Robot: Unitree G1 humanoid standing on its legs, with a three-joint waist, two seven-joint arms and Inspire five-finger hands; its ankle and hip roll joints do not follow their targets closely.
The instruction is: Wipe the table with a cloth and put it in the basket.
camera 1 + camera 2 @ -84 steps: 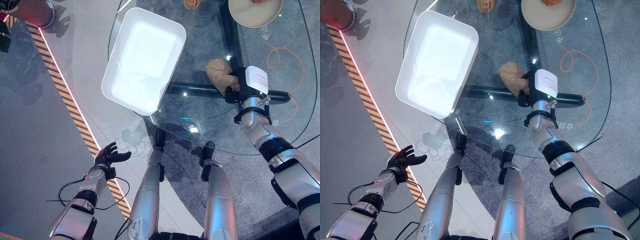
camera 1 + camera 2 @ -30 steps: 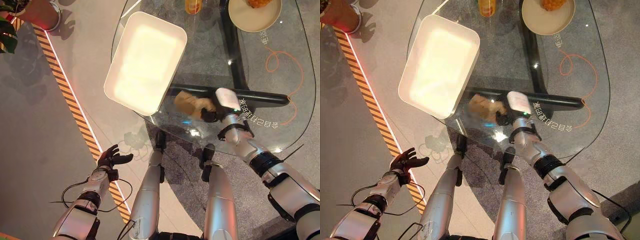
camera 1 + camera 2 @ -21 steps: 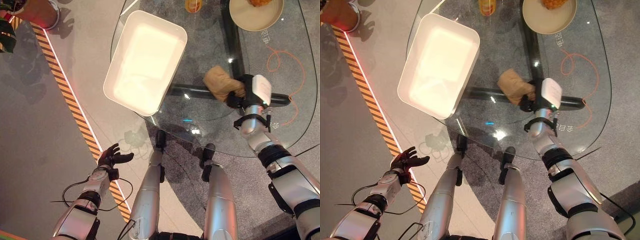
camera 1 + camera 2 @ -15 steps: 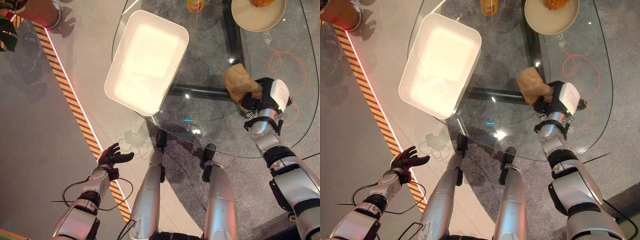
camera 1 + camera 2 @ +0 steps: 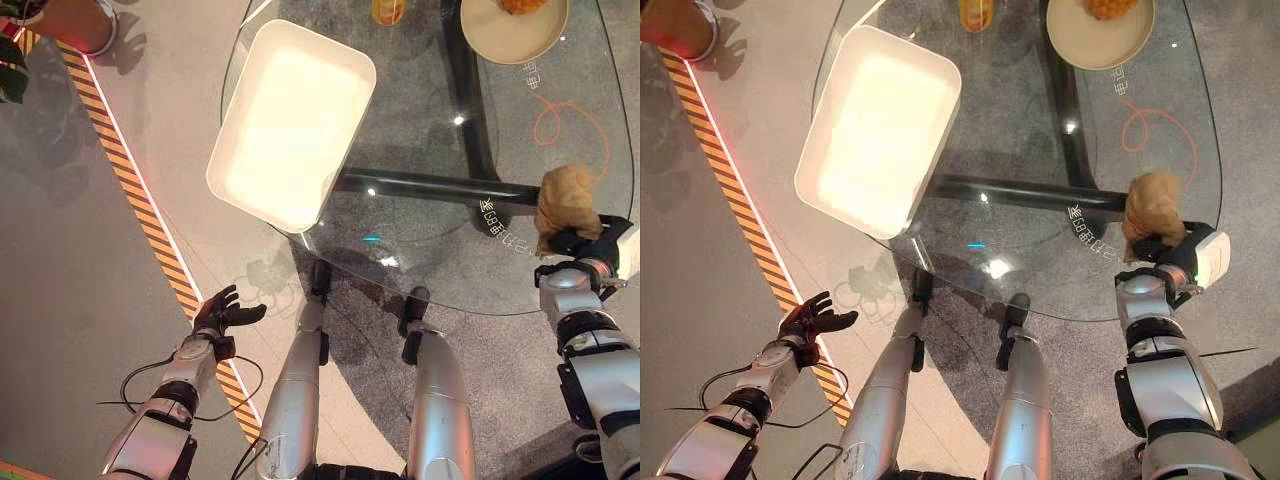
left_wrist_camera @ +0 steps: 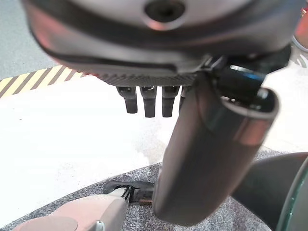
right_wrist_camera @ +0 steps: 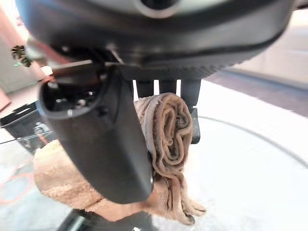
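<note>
A crumpled tan cloth rests on the round glass table close to its right rim. My right hand sits just behind it at the table's edge, shut on the cloth. In the right wrist view the cloth is bunched between the thumb and the curled fingers. The white rectangular basket stands on the table's left part, overhanging the rim, with nothing in it. My left hand hangs open at about table height at the left over the floor, near the table.
A beige plate with food and an orange glass stand at the table's far side. An orange looped line marks the glass. A dark beam runs under the top. Striped floor tape crosses the left.
My right hand has dragged the cloth across the glass from the table's middle to its right rim. The left hand and the basket have stayed put.
</note>
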